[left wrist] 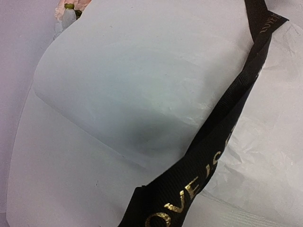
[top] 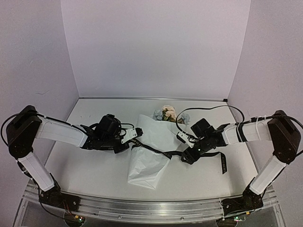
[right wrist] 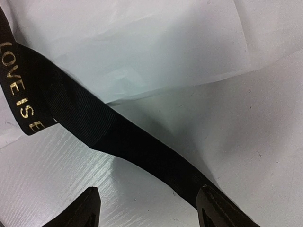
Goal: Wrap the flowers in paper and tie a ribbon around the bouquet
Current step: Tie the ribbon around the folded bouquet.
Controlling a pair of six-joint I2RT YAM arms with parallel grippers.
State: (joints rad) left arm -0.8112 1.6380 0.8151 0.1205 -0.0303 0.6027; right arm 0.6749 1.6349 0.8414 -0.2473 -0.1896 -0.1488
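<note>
The bouquet lies mid-table: peach and blue flowers poke out of the far end of a white paper cone. The black ribbon with gold lettering stretches across the cone. My left gripper is at the cone's left edge, shut on the ribbon's left end; in the left wrist view the ribbon rises from the bottom edge over the paper, and the fingers are hidden. My right gripper is open at the cone's right side; the ribbon runs past its right fingertip.
The ribbon's loose tail lies on the table to the right of my right gripper. A black cable loops above the right arm. White walls close in the back and both sides.
</note>
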